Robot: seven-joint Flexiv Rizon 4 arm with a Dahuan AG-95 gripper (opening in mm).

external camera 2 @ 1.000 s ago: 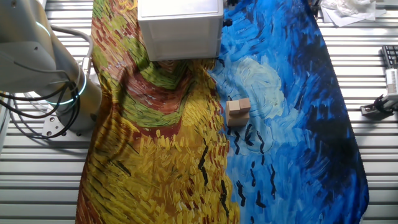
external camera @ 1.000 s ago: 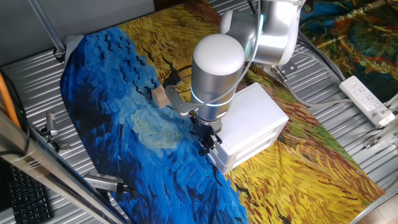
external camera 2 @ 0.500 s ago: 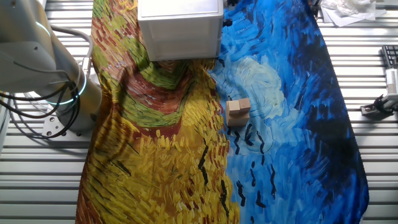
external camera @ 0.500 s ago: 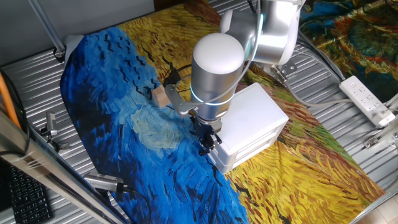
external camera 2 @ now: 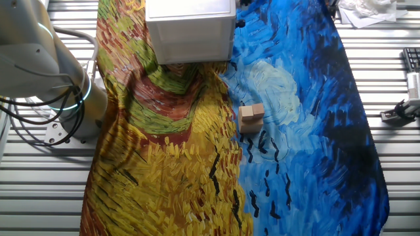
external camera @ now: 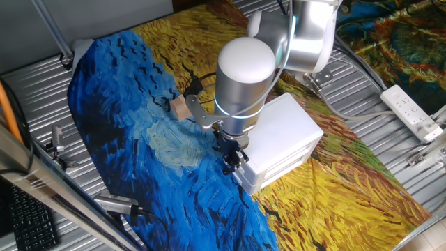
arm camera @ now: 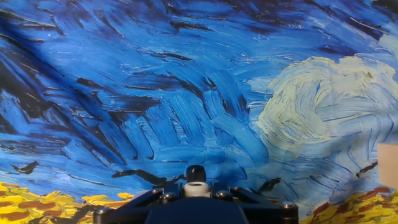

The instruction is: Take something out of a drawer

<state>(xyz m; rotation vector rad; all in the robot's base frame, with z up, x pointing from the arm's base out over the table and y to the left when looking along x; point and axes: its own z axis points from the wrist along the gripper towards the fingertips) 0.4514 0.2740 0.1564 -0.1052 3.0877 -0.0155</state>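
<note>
The white boxy cabinet [external camera: 284,136] stands on the painted cloth; it also shows at the top of the other fixed view [external camera 2: 190,26]. My gripper [external camera: 232,160] is low at the cabinet's face on the blue side. In the hand view my gripper [arm camera: 196,182] is shut on the drawer's small round white knob [arm camera: 196,190], with dark fingertips [arm camera: 196,172] right against it. The drawer front itself is hidden behind my hand, and I cannot tell how far the drawer is out. My gripper is out of frame in the other fixed view.
A small wooden block [external camera: 180,107] lies on the blue cloth left of the arm; it shows in the other fixed view [external camera 2: 251,114] and at the hand view's right edge [arm camera: 388,165]. A power strip [external camera: 411,111] lies at the right. The robot base [external camera 2: 46,72] stands beside the cloth.
</note>
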